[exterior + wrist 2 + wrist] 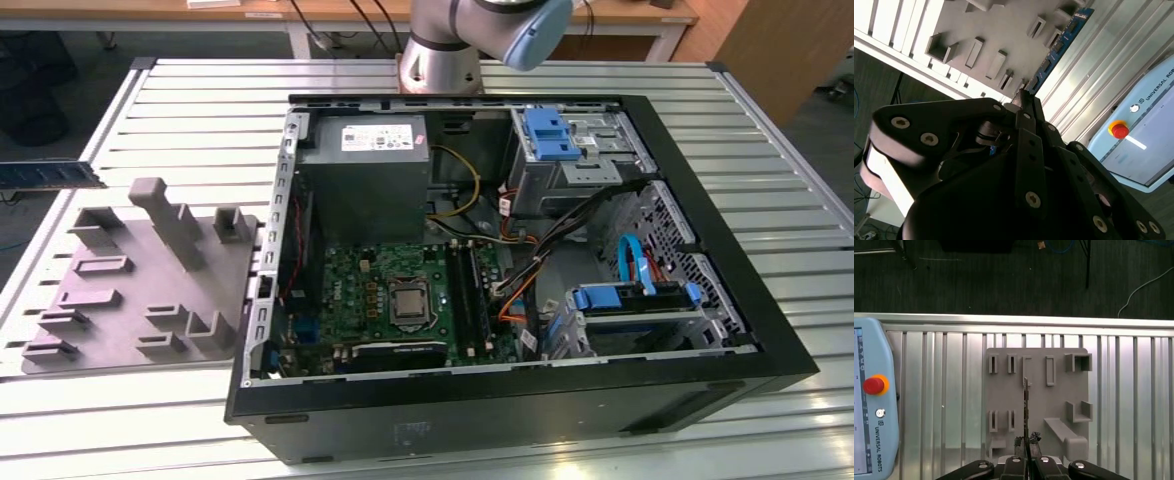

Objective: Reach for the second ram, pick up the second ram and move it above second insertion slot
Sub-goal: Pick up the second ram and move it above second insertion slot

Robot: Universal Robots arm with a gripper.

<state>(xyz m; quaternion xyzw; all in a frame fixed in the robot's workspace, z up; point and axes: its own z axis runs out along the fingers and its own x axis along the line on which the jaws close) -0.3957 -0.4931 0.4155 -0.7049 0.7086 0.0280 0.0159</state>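
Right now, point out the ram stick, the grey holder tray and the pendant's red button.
second ram (1056, 47), second wrist view, blue board face.
grey holder tray (1036, 402), first wrist view, bare flat surface.
red button (874, 385), first wrist view, button cap.

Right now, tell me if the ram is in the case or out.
Out: ram hangs beyond the fixture, outside the case.

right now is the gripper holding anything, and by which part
Yes. The gripper is shut on the second ram, gripping the stick near its middle; one end juts out edge-on over the grey fixture tray.
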